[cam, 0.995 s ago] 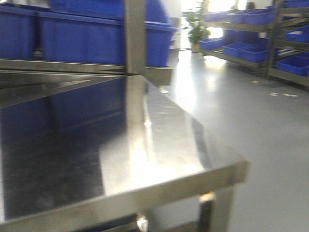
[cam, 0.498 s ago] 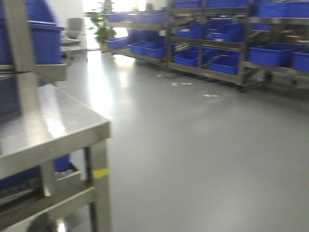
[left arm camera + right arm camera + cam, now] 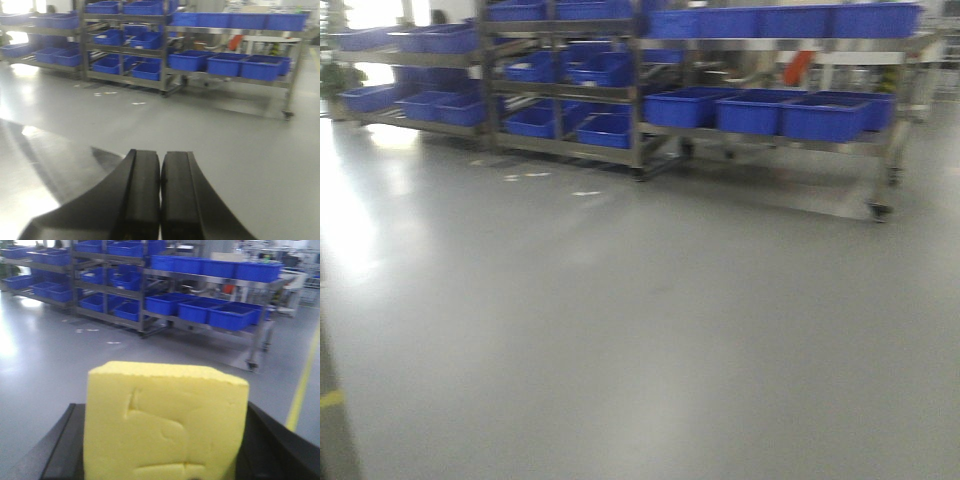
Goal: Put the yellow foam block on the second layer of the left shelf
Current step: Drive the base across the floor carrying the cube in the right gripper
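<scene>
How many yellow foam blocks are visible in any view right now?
1. The yellow foam block is held between the fingers of the right end effector, seen in the right wrist view. None lies on the floor; the blue bins could hide others.

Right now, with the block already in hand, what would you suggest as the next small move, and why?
Probably roll the base toward the shelf racks. The right gripper grips the yellow foam block between its fingers, but open floor separates the robot from every shelf, so no placement looks reachable yet.
</scene>
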